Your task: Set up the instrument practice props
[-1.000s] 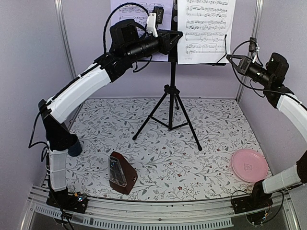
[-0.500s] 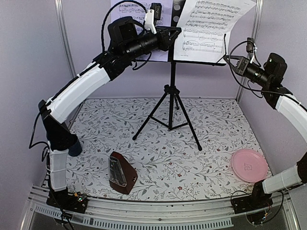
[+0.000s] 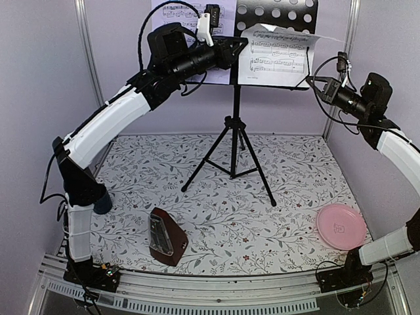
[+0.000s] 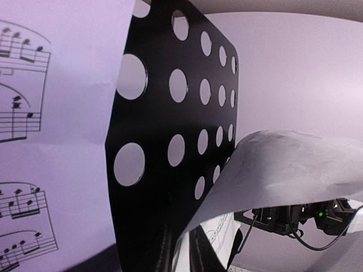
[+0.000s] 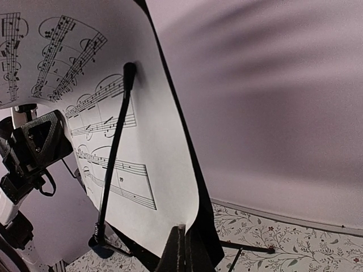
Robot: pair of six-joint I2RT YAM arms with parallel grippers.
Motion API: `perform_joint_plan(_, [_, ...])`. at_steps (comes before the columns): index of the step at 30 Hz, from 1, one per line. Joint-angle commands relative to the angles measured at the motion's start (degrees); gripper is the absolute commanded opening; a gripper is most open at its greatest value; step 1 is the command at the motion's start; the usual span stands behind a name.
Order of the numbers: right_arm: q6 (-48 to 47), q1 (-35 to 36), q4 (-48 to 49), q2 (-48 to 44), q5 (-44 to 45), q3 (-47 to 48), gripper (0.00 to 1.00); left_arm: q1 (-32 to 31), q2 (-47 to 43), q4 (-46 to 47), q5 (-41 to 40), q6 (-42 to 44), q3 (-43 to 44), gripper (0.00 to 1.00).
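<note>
A: Cloth (image 3: 302,170) printed with leaves covers the table, and lilac walls close three sides. Where is there room?

B: Around the music stand (image 3: 234,138), mid-back. The metronome (image 3: 165,237) sits near the front edge, the pink plate (image 3: 341,226) front right.

A: And the arms?

B: Both are raised to the desk (image 3: 282,13): the left gripper (image 3: 241,44) beside the flat left sheet (image 3: 169,16), the right gripper (image 3: 315,80) by the drooping right sheet (image 3: 275,59). I cannot tell either one's grip.

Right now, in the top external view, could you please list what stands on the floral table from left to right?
Dark blue mug → dark-red wooden pyramid metronome → tall black tripod music stand → round pink plate.
</note>
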Motion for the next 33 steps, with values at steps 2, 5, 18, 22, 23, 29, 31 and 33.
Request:
perform_joint_plan(2, [-1.25,0.32,-2.64,-1.09,0.84,-0.87,0.11,0.19,-2.31,0.90,-1.11,-0.66,-1.68,0.28])
perform_joint_plan(5, [-1.28,0.33,-2.92,-1.71,1.20,-0.76,0.30,0.03,-3.78,1.24,-1.12,-0.90,-3.42,0.39])
perform_joint_plan(18, [-3.83,0.33,-7.56,-7.07,5.63,0.42,0.67,-0.61,-13.35,3.22,-2.45,-1.55,-13.66,0.59])
perform_joint_plan(22, [-3.69,0.37,-9.08,-8.43,6.16,2.24,0.65,-1.09,-16.23,4.09,-2.60,-1.50,-17.16,0.62])
perform_joint_plan(23, [-3.33,0.41,-9.19,-8.65,6.15,2.72,0.63,-1.17,-16.79,4.49,-2.88,-1.50,-18.08,0.63])
perform_joint_plan(29, [-1.87,2.63,-11.06,-9.72,8.39,5.06,0.58,-1.39,-18.22,5.71,-3.05,-1.85,-21.13,0.63])
perform_joint_plan(31, [-1.73,3.73,-11.44,-9.62,8.88,5.64,0.53,-1.62,-18.74,6.09,-3.05,-1.94,-21.94,0.63])
perform_joint_plan(33, [-1.79,4.84,-11.68,-9.17,8.91,6.62,0.49,-1.74,-19.44,6.71,-3.08,-2.23,-23.11,0.63])
